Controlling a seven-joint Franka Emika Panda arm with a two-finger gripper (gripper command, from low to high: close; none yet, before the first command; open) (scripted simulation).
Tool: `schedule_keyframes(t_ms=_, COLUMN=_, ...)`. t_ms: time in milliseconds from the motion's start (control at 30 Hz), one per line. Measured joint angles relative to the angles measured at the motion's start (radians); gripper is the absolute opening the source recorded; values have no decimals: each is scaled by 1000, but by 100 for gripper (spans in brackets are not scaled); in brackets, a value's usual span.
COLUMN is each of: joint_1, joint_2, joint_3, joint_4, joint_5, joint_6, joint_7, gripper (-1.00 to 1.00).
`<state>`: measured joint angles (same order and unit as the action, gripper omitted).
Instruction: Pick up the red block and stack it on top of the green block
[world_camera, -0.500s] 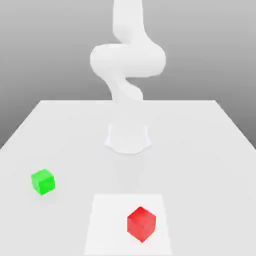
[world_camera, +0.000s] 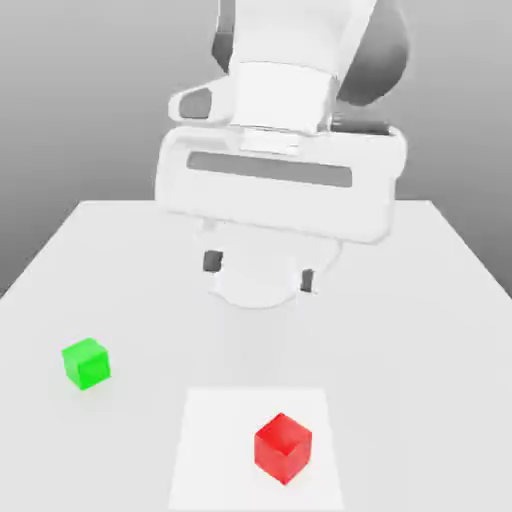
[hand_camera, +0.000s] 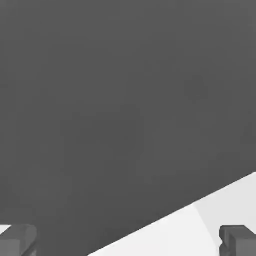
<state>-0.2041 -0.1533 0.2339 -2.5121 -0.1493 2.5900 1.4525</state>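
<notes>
My gripper (world_camera: 259, 271): a big, smooth white hand, wide and boxy with round corners, with a long grey stripe across its front. It hangs high over the far middle of the table.
My fingers (world_camera: 211, 261): two small, dark grey, blocky tips. They stand spread wide apart and hold nothing. In the hand view they look like flat grey stubs (hand_camera: 239, 239).
Red block (world_camera: 283, 448): a small, bright red cube with plain, shiny faces. It sits near the front of the table, a bit toward the exterior view's right, with one corner turned toward the camera. It is well below my fingers and not touching them.
White square (world_camera: 220, 450): a flat, brighter patch on the table, under the red block.
Green block (world_camera: 86, 363): a small, bright green cube with plain faces, about the same size as the red one. It sits on the exterior view's left, well apart from the red block.
Table (world_camera: 420, 330): flat, smooth and pale white-grey.
</notes>
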Motion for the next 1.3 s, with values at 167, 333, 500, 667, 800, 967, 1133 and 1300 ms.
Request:
schedule_keyframes(t_ms=167, joint_1=4, joint_2=174, joint_3=9, joint_4=-61, joint_5=14, joint_6=86, joint_7=144, gripper=0)
schedule_keyframes(t_ms=333, joint_1=23, joint_2=338, joint_3=-1, joint_4=-88, joint_5=26, joint_6=194, joint_7=231, gripper=0)
schedule_keyframes(t_ms=500, joint_1=78, joint_2=470, joint_3=-72, joint_4=-69, joint_5=-49, joint_6=301, joint_7=292, gripper=-100)
schedule_keyframes(t_ms=667, joint_1=85, joint_2=484, joint_3=-81, joint_4=-67, joint_5=-58, joint_6=314, joint_7=299, gripper=-100)
schedule_keyframes(t_ms=800, joint_1=52, joint_2=390, joint_3=-35, joint_4=-82, joint_5=6, joint_6=238, joint_7=252, gripper=-100)
schedule_keyframes(t_ms=967, joint_1=-23, joint_2=246, joint_3=-70, joint_4=-131, joint_5=72, joint_6=139, joint_7=236, gripper=-100)
schedule_keyframes(t_ms=1133, joint_1=-307, joint_2=129, joint_3=-197, joint_4=-219, joint_5=73, joint_6=108, joint_7=331, gripper=-100)
schedule_keyframes(t_ms=1300, joint_1=-466, joint_2=16, joint_3=-315, joint_4=-306, joint_5=106, joint_6=91, joint_7=402, gripper=-100)
